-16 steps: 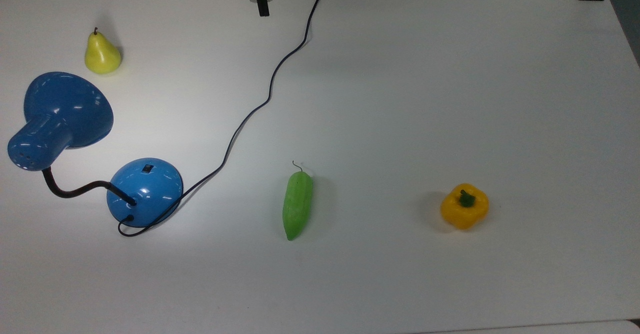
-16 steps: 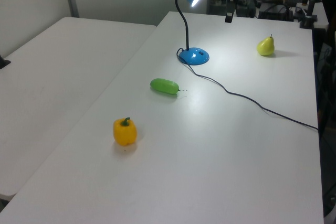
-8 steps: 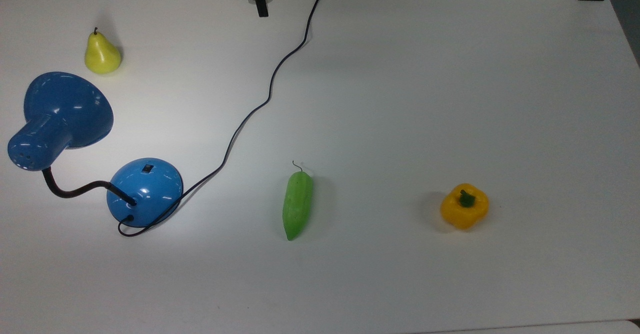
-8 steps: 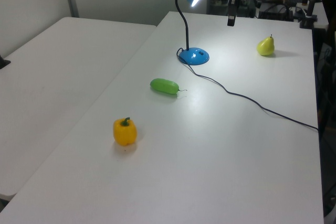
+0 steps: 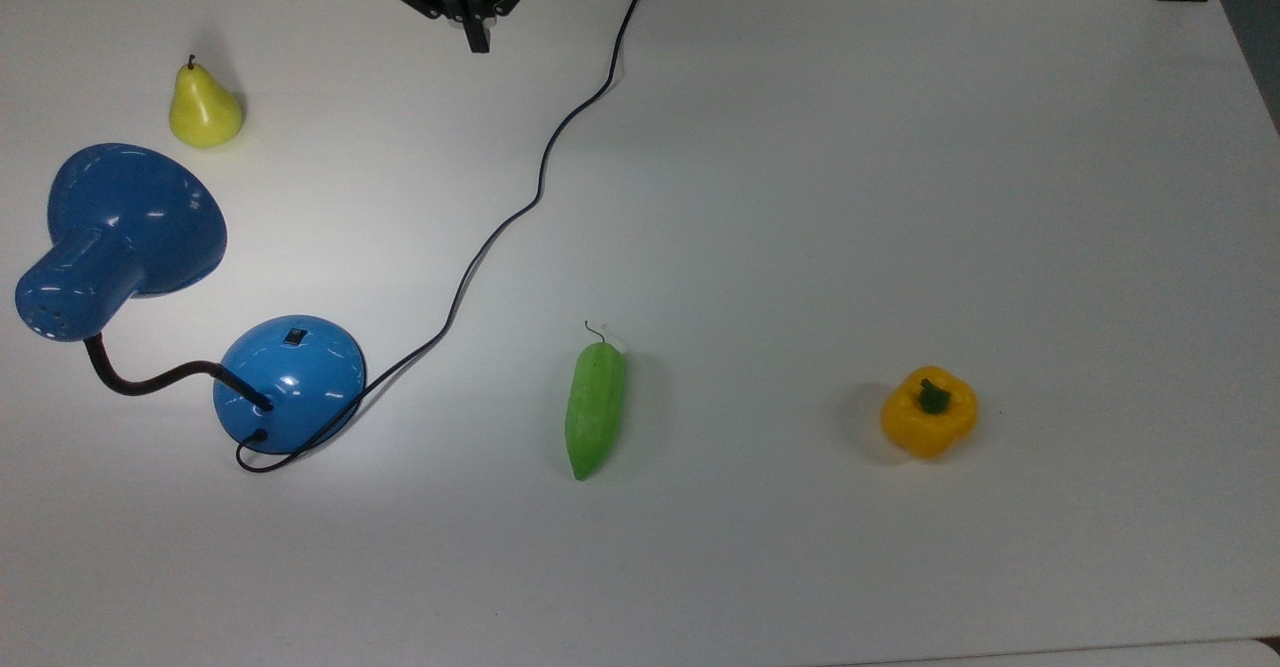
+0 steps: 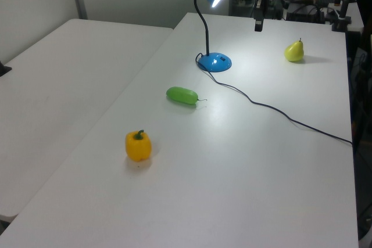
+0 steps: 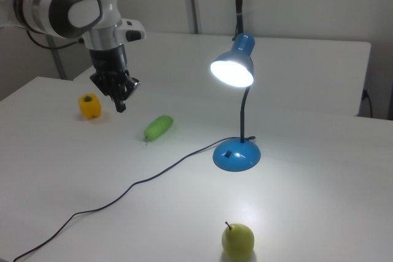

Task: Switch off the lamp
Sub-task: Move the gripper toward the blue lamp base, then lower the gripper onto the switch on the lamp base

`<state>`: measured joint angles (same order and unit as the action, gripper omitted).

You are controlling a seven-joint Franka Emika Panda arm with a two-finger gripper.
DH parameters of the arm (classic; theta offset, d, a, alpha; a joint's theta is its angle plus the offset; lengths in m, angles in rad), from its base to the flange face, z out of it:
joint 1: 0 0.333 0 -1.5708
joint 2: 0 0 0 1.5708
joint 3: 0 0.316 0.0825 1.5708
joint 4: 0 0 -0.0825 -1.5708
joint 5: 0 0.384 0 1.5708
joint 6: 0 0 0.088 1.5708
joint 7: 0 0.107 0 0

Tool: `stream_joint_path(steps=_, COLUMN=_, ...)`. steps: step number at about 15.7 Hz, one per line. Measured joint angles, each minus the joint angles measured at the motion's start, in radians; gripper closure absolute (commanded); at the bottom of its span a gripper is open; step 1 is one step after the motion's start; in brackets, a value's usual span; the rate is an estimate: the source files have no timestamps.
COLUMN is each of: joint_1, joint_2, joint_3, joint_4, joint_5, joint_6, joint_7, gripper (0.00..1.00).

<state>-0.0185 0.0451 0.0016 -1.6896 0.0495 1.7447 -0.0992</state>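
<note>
while lit, lamp [image 7: 236, 96] on white table [image 7: 307, 170]

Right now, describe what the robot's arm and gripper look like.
The arm has smooth, rounded white shells with a large dark grey round cap at one joint. Below the last white segment sits a black wrist section, and under it the gripper, all black and angular, tapering to a narrow tip. A dark cable loops behind the arm at the right view's left edge. No markings can be made out.
</note>
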Motion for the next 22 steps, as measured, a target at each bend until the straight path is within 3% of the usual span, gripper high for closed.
stream_joint_path(steps=5, joint_1=-0.036, joint_2=0.017, joint_3=-0.001, joint_4=-0.027, joint_5=-0.039, joint_6=0.032, joint_7=-0.007, gripper=1.00)
stream_joint_path(steps=16, joint_1=-0.072, joint_2=0.015, joint_3=-0.001, joint_4=-0.266, joint_5=-0.058, joint_6=0.477, joint_7=-0.008, gripper=1.00)
stream_joint_path(steps=22, joint_1=-0.116, joint_2=0.066, joint_3=-0.002, joint_4=-0.295, joint_5=-0.058, joint_6=0.666, joint_7=-0.006, gripper=1.00)
